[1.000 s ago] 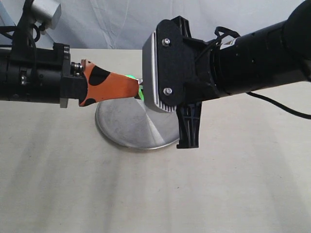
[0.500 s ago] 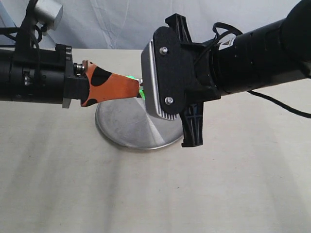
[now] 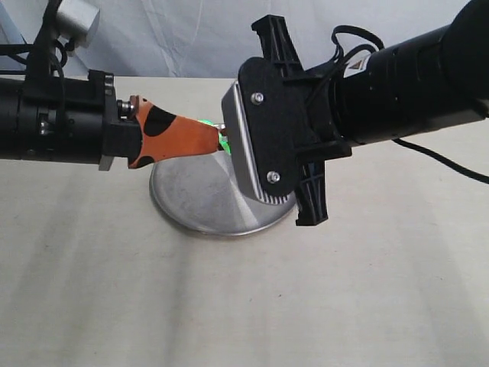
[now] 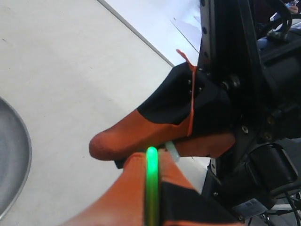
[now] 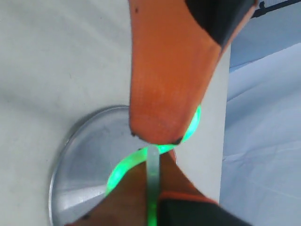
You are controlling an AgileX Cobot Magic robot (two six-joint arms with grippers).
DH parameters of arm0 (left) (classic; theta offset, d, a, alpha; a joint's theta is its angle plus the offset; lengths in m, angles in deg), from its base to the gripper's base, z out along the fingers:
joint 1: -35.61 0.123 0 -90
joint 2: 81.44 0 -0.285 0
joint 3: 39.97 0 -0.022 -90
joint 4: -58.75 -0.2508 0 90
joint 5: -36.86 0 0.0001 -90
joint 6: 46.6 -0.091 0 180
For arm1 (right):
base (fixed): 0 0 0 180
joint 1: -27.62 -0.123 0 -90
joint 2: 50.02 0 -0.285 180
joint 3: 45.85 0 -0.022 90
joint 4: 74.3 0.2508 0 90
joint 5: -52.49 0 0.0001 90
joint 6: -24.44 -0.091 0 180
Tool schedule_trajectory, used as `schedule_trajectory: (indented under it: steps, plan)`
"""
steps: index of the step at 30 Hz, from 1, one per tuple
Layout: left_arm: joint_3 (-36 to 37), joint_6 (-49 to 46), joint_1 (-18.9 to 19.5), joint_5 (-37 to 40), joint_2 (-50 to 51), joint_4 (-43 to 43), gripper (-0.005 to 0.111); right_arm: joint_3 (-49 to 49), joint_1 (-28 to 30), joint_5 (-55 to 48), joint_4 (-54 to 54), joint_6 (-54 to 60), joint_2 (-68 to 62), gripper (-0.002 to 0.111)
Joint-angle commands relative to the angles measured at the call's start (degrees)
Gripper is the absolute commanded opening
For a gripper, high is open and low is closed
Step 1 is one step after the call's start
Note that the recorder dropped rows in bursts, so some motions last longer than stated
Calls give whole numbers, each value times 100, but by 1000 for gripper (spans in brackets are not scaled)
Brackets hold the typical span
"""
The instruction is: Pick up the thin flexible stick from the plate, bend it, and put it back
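The stick [image 5: 123, 165] hangs in the air above the plate [image 3: 191, 199], pinched between the two tools where they meet tip to tip. The left tool [image 3: 216, 138] is clamped on one stretch of it, with the green line running straight out between its orange fingers in the left wrist view. The right tool [image 5: 153, 162] is clamped on a stretch close by. Between and around the grips the stick glows bright green and curls in a loose S, so it looks bent at this point.

Judging by how thin it is and how freely it curves, it is very light, soft in bending and likely springy. It would probably flick or twist if one grip let go. Its smooth plastic may slide through the pads, so a firm pinch on the shaft, with the grips a little apart, suits it best. For the return, lowering it close to the plate rather than dropping it toward the desk [image 3: 229, 306] seems safest.
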Motion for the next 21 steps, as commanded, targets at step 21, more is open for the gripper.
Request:
schedule_trajectory:
  steps: [21]
  plan:
    - [-515,-4,41,-1180,8,1018,0,116,-1021,-433,-1538,803,-17,-1]
